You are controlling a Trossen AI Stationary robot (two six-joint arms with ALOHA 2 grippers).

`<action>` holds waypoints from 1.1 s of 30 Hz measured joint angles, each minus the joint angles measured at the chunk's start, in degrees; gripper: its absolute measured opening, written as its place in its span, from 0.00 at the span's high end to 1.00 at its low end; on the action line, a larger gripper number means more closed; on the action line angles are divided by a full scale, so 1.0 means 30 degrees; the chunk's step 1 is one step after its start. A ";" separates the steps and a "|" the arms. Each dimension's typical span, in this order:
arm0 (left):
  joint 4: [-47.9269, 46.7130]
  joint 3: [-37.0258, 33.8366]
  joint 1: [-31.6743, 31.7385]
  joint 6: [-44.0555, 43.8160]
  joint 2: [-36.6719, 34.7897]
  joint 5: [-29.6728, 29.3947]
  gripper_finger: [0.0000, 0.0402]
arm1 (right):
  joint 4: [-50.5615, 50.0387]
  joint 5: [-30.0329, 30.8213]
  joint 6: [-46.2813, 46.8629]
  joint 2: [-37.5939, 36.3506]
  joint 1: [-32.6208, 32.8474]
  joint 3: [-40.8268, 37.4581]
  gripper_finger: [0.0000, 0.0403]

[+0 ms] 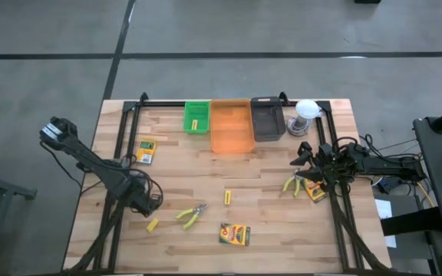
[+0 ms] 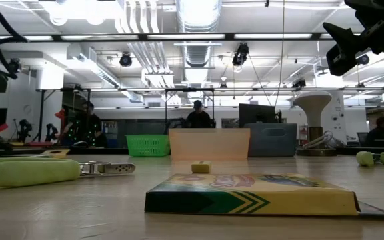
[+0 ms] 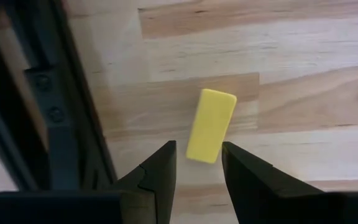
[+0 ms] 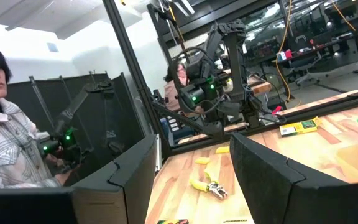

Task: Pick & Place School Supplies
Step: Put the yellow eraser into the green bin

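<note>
— Fingers of the left gripper (image 3: pixel 197 177) stood apart, didn't they?

— Partly open, yes, with nothing between them. In the left wrist view a short yellow block (image 3: pixel 211 126) lay flat on the wooden table (image 3: pixel 303 74) just ahead of the two fingertips, its near end level with the gap. Neither finger touched it. From above, that gripper (image 1: pixel 146 203) hung over the table's front left, with the block (image 1: pixel 153 225) just beside it.

— And the right gripper?

— It (image 1: pixel 304 163) sat near the table's right edge, well above the surface. Its own wrist view showed the jaws parted with only air between them; it held nothing.

— Where were the other supplies?

— One pair of yellow-handled pliers (image 1: pixel 192 215) lay near the front centre, a second pair (image 1: pixel 291 184) just beside the right gripper. A second yellow block (image 1: pixel 227 198) stood mid-table, and a third (image 1: pixel 195 123) lay inside the green tray (image 1: pixel 196 107). One crayon box (image 1: pixel 235 234) lay at the front, another (image 1: pixel 146 151) at the left, a third (image 1: pixel 316 191) under the right arm.

— And at the back?

— Beside the green tray sat an orange tray (image 1: pixel 232 126) and a black tray (image 1: pixel 267 119), then a white round object (image 1: pixel 306 112).
</note>
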 joint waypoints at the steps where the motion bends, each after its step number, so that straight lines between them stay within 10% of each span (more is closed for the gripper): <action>1: 0.0294 -0.0172 0.0000 0.0016 0.0000 0.0000 0.67 | 0.0001 0.0000 -0.0002 0.0000 0.0003 0.0002 0.50; 33: 0.4817 -0.2887 0.0007 -0.0074 -0.0029 0.0090 0.72 | -0.0005 0.0001 0.0000 0.0000 -0.0001 0.0000 0.50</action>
